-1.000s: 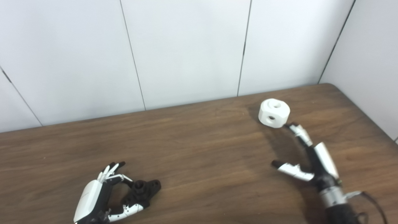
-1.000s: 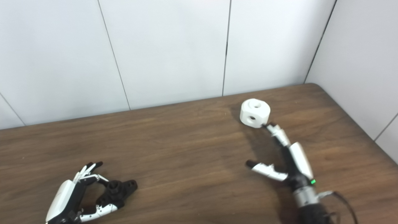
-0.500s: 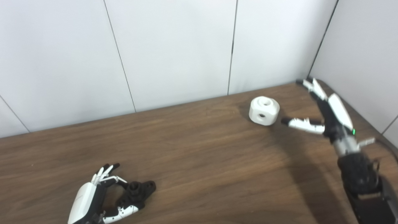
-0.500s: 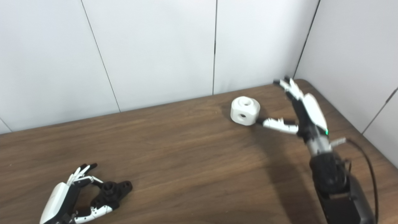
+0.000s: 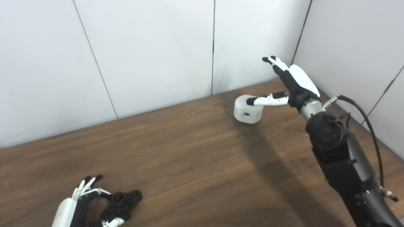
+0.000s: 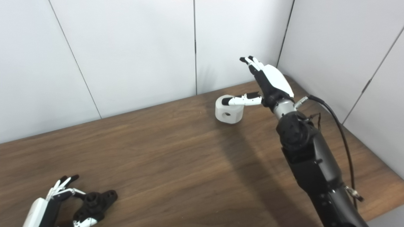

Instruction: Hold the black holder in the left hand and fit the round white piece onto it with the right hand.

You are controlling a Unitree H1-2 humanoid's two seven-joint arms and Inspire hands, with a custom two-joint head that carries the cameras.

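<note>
The black holder (image 5: 122, 201) lies on the wooden table (image 5: 189, 164) at the near left. My left hand (image 5: 73, 207) holds it, with finger and thumb closed on the holder's left side. The round white piece (image 5: 247, 111), with a hole in its side, stands at the far right of the table. My right hand (image 5: 291, 84) is open and raised just right of the piece. Its thumb reaches over the piece's top and its fingers point up towards the wall. Both hands also show in the right eye view: left (image 6: 44, 206), right (image 6: 269, 81).
White wall panels close the table at the back (image 5: 151, 56) and on the right (image 5: 353, 47); the white piece stands near that corner. A black cable (image 5: 369, 126) runs along my right forearm. The table's right edge (image 6: 375, 167) is close to the arm.
The camera has turned to the right. My right hand has reached farther and risen from the table to beside and above the white piece. The left hand and holder have stayed put.
</note>
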